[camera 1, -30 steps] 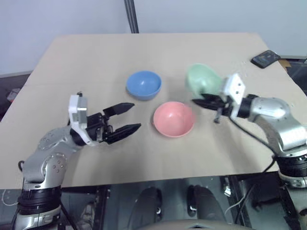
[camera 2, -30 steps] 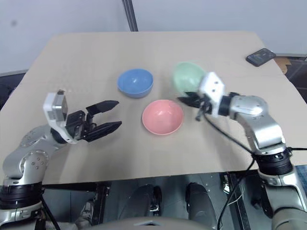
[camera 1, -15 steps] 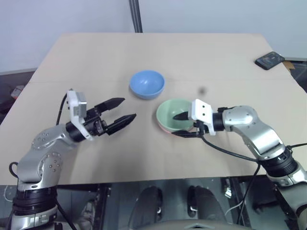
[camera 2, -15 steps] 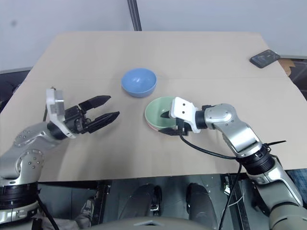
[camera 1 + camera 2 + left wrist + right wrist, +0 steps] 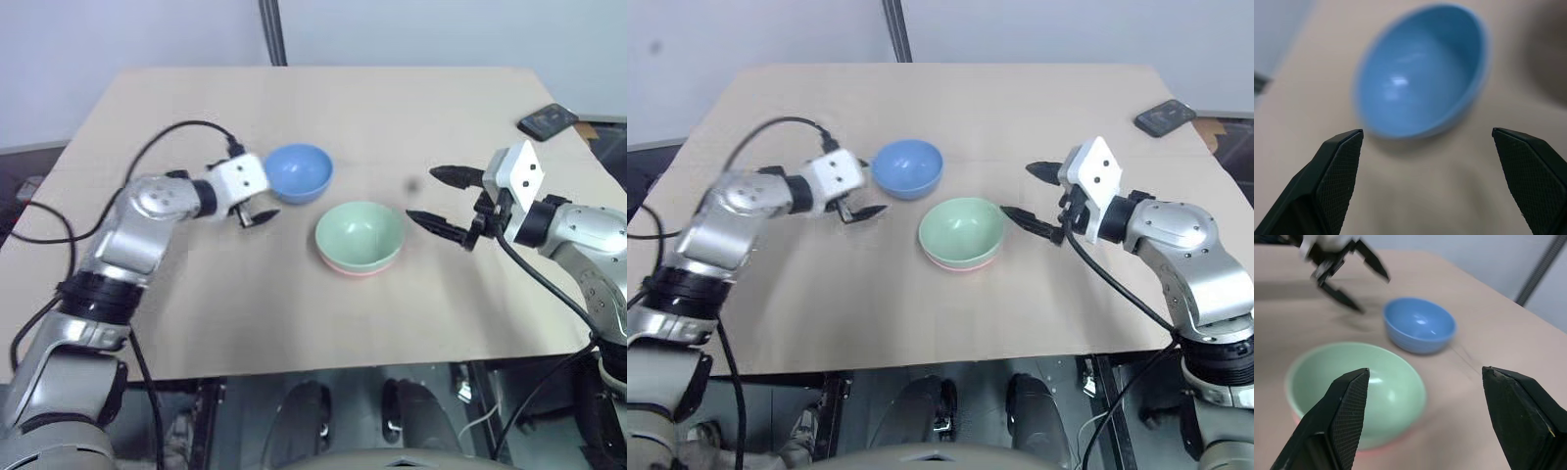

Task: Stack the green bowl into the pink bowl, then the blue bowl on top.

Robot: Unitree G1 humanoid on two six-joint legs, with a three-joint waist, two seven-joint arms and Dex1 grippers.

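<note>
The green bowl (image 5: 360, 233) sits nested inside the pink bowl (image 5: 359, 270), of which just a thin rim shows beneath it, at the table's middle. Behind it to the left stands the blue bowl (image 5: 297, 173), upright and alone. My left gripper (image 5: 857, 209) hovers just left of the blue bowl, open; in the left wrist view the blue bowl (image 5: 1420, 93) lies ahead between the spread fingers. My right gripper (image 5: 421, 194) is open and empty, a short way right of the green bowl (image 5: 1356, 387).
A dark phone (image 5: 547, 120) lies at the table's far right corner. A dark pole (image 5: 271, 34) rises behind the tan table (image 5: 196, 304). The table's front edge runs close below both arms.
The right gripper set the green bowl into the pink bowl, opened and drew back to the right. The left arm reached forward to the blue bowl, its wrist rolling.
</note>
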